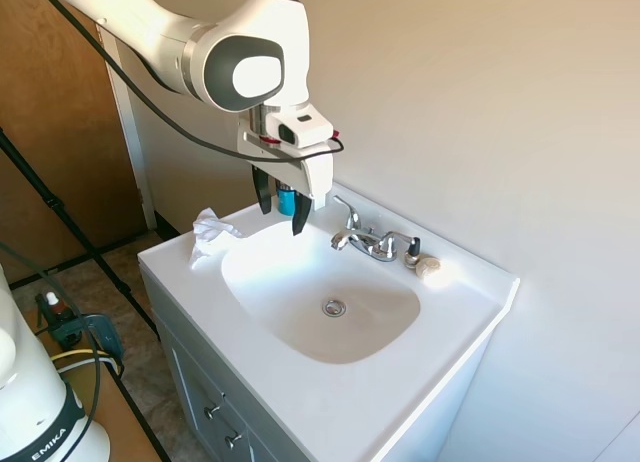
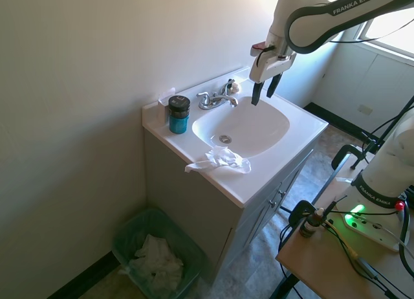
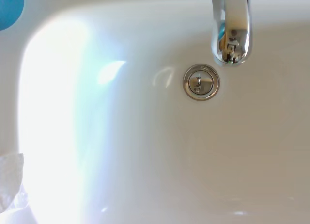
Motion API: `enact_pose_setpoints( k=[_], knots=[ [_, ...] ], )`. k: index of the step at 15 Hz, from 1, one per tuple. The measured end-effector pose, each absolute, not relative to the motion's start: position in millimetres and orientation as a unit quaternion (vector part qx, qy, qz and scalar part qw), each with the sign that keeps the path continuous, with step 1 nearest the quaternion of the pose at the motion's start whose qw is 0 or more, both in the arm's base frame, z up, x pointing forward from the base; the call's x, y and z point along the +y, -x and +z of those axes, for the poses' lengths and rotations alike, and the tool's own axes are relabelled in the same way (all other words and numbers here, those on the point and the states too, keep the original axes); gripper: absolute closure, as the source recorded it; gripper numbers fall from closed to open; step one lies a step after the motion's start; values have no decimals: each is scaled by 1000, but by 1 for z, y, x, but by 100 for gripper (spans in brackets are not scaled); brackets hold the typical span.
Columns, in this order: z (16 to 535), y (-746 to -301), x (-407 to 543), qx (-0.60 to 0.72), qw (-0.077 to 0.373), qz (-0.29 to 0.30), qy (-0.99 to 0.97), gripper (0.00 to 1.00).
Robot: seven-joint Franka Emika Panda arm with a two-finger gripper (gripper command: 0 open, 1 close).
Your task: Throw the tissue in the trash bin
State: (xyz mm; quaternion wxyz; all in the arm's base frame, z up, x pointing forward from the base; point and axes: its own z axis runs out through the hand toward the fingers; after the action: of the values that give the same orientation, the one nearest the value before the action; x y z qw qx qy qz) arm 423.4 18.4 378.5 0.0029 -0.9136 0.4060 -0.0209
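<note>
White everywhere: the vanity top, the basin and the arm I'm steering. My hand (image 1: 281,211) hangs above the sink (image 1: 300,382), close to the faucet (image 1: 362,241), with its two dark fingers (image 1: 262,192) spread apart and nothing between them; it touches nothing. In the second exterior view the same hand (image 2: 264,89) hovers over the far side of the basin.

The tissue (image 2: 223,160) lies crumpled on the vanity top's near rim in that view, just beside the basin and well apart from the hand. From the first exterior view it sits at the left corner of the top (image 1: 210,229). In the wrist view a bit of it shows at the edge (image 3: 9,180), with the drain (image 3: 201,82) and the chrome spout (image 3: 231,27) in sight.

On the floor left of the vanity stands the green bin (image 2: 132,228), with white paper already in it.

A blue jar (image 2: 178,114) with a dark lid stands by the wall beside the faucet. A beige lump (image 1: 428,268) rests right of the faucet.

"FRANKA EMIKA" reads on the arm's upper link (image 2: 359,2).
</note>
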Motion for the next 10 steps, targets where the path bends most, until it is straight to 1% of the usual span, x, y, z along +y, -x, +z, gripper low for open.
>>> enact_pose_setpoints(
  k=[5,10],
  knots=[
    [378,-422,38,383,1,-24,924,0],
    [371,-405,125,342,-13,-29,939,0]
  ],
)
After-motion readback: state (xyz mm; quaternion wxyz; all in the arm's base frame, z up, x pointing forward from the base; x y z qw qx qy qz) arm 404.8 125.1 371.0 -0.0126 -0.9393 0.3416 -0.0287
